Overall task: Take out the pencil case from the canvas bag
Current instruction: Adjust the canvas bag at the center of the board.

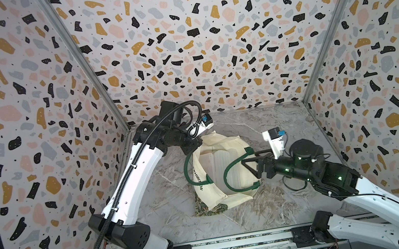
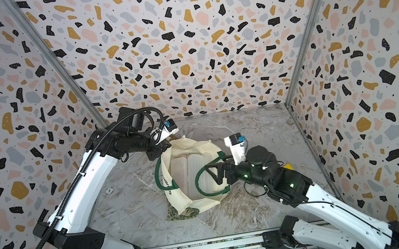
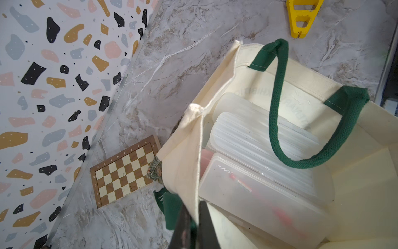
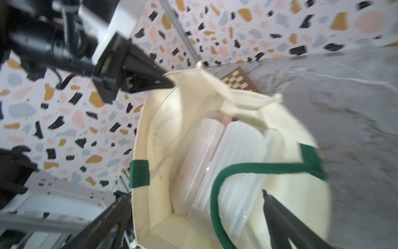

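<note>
The cream canvas bag [image 1: 234,200] [image 2: 205,204] stands mouth-up in the middle of the marble floor, with green handles [image 1: 225,180]. Translucent plastic pencil cases [image 3: 258,200] [image 4: 237,155] [image 1: 222,164] lie side by side inside it; one is ribbed and one has pale lettering. My left gripper [image 3: 195,215] [image 1: 192,146] is shut on the bag's cloth rim at its far left corner and holds it up. My right gripper [image 4: 193,200] [image 1: 250,169] [image 2: 214,176] is open wide over the right side of the mouth. A green handle loop [image 4: 215,204] crosses between its fingers, and nothing is gripped.
A wooden chessboard [image 3: 125,172] [image 4: 239,79] lies flat on the floor behind the bag, near the left wall. A yellow plastic piece [image 3: 301,17] [image 2: 286,167] lies on the floor to the right of the bag. Terrazzo-patterned walls close three sides.
</note>
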`<control>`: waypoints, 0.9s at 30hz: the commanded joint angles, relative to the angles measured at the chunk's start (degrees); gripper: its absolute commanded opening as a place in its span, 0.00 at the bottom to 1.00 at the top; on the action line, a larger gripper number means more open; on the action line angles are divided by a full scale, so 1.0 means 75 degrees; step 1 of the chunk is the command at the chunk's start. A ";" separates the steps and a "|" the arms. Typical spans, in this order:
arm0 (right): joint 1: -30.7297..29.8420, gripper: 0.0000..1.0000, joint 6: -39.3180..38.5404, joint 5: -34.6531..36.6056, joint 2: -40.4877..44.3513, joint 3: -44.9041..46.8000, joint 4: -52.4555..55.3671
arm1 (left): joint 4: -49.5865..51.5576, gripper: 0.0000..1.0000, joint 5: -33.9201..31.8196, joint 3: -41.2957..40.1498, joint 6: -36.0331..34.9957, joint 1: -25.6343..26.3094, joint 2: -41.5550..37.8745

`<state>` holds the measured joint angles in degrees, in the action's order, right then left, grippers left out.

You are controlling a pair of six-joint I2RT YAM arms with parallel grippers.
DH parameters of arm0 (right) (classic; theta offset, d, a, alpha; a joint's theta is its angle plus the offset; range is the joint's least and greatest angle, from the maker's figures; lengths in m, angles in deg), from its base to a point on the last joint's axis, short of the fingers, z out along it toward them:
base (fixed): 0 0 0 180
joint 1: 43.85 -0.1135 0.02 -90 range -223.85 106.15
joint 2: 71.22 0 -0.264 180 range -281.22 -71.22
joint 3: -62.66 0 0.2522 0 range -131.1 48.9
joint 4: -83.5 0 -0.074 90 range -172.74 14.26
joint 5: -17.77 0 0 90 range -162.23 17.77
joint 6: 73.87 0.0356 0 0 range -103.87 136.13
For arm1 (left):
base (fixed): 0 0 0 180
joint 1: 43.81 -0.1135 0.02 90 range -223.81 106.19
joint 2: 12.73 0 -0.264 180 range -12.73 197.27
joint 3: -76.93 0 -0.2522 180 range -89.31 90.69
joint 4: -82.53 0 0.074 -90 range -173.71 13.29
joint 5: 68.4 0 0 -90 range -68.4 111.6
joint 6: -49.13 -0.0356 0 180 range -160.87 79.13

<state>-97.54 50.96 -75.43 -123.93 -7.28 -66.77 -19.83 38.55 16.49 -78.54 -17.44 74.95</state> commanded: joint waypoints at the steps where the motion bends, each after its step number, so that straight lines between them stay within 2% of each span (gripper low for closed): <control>1: -0.0857 0.96 -0.0024 0.0748 -0.1111 -0.0149 -0.0596 | -0.1137 0.00 0.0660 0.0364 0.0016 0.0011 -0.0295; 6: -0.2252 0.95 0.0383 0.1291 -0.2636 0.0113 -0.1618 | -0.1263 0.00 0.0845 0.0308 -0.0002 0.0000 -0.0329; 12: -0.3282 0.94 0.0908 0.1154 -0.4278 0.0130 -0.2636 | -0.1901 0.00 0.0628 0.0039 0.0376 -0.0047 -0.0359; 15: -0.3536 0.94 0.0965 0.1376 -0.4911 -0.0330 -0.2431 | -0.1988 0.00 0.0858 -0.0089 0.0548 -0.0047 -0.0398; 19: -0.3334 0.95 0.1410 0.2113 -0.4423 -0.0115 -0.2335 | -0.2150 0.00 0.1345 -0.0815 0.0710 -0.0039 -0.0695; 23: -0.2551 0.95 0.2394 0.2080 -0.3441 0.0810 -0.2687 | -0.2466 0.00 0.1691 -0.1742 0.0751 -0.0036 -0.1173; 27: -0.2316 0.95 0.2750 0.2548 -0.2860 0.1126 -0.2832 | -0.2534 0.00 0.1973 -0.2194 0.0733 -0.0036 -0.1450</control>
<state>-115.14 67.59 -59.54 -148.02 0.85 -87.36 -32.60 48.21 0.34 -73.67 -17.44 67.19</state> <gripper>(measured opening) 0.951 0.048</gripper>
